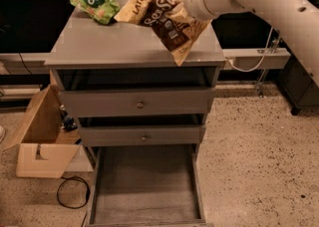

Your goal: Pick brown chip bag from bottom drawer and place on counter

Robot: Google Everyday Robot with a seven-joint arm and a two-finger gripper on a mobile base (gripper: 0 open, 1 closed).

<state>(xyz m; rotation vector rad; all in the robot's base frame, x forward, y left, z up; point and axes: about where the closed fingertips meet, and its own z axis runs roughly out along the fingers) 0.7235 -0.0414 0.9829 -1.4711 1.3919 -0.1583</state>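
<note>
One gripper (183, 3), closed on the brown chip bag (162, 14), holds it tilted above the right edge of the counter (99, 47); a green chip bag (95, 4) lies at the rear-left corner.

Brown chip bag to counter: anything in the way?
Nothing visible. The pincer holds the brown chip bag over the right half of the counter, with bare surface below it. The green chip bag lies at the back left corner, off to the side.
</note>
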